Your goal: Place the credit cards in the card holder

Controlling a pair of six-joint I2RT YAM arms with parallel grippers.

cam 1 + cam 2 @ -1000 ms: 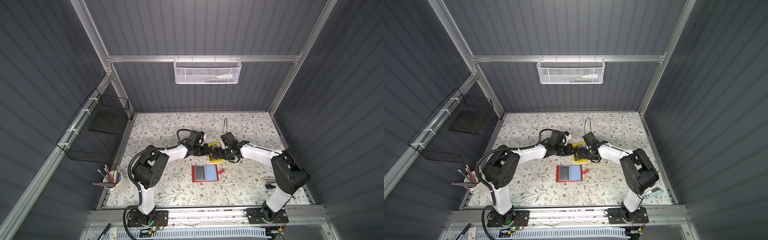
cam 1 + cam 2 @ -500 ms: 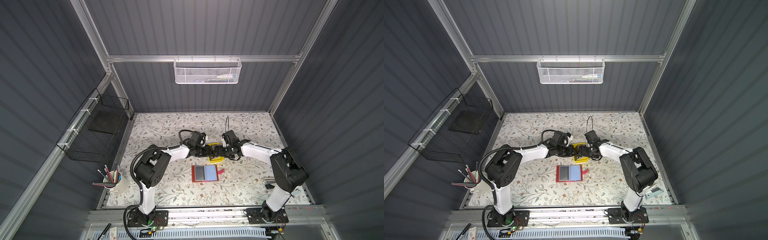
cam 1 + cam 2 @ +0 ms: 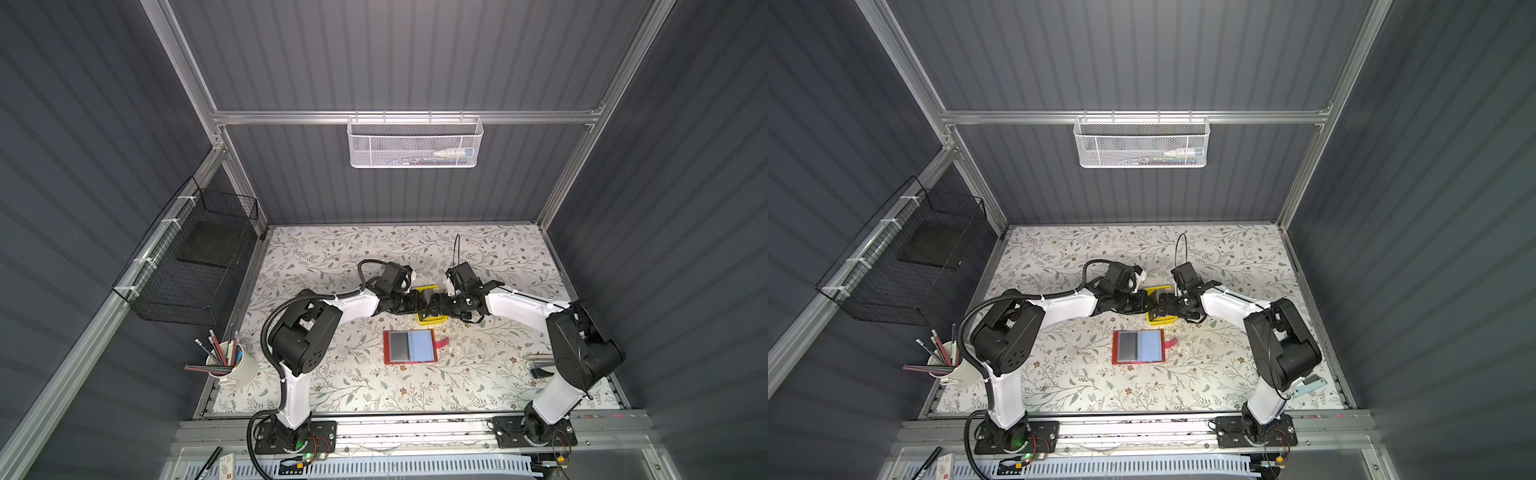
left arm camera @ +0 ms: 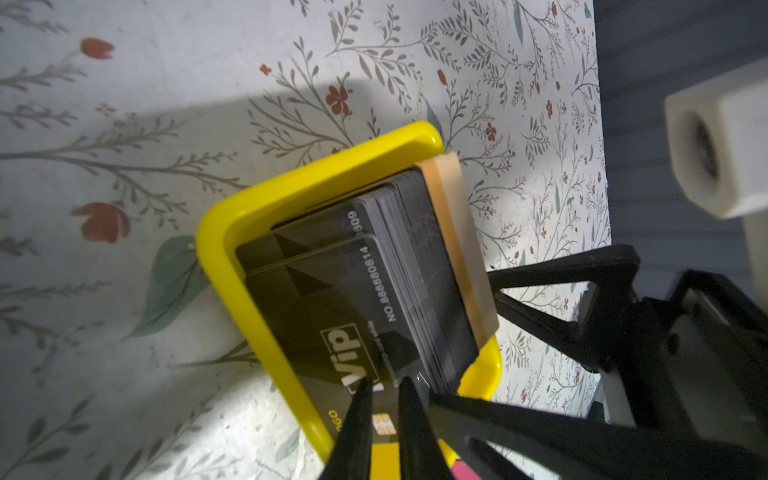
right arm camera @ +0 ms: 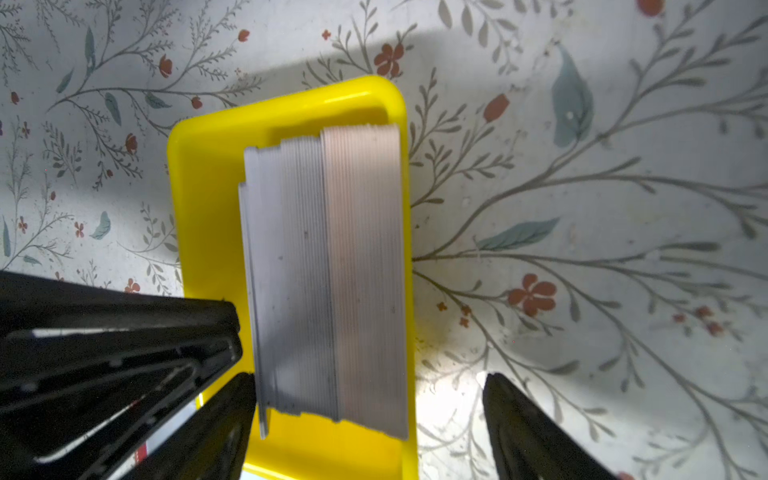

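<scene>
credit cards (image 4: 374, 270): stack on edge in yellow tray (image 3: 432, 321), centre of a top view
left gripper (image 4: 384, 384): nearly closed, pinching front black VIP card (image 4: 316, 324)
right gripper (image 5: 368, 377): spread wide, holding nothing, straddling stack end
card holder (image 3: 386, 349): open flat, just below tray, on floral table (image 3: 332, 257)

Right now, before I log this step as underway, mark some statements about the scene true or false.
1. The card holder lies open on the table. True.
2. The right gripper is shut. False: its jaws stand wide, straddling the card stack.
3. The card stack stands in the yellow tray. True.
4. The card holder's pockets are empty. False: a grey card and a light blue card show inside.
5. The left gripper pinches the black VIP card. True.
</scene>
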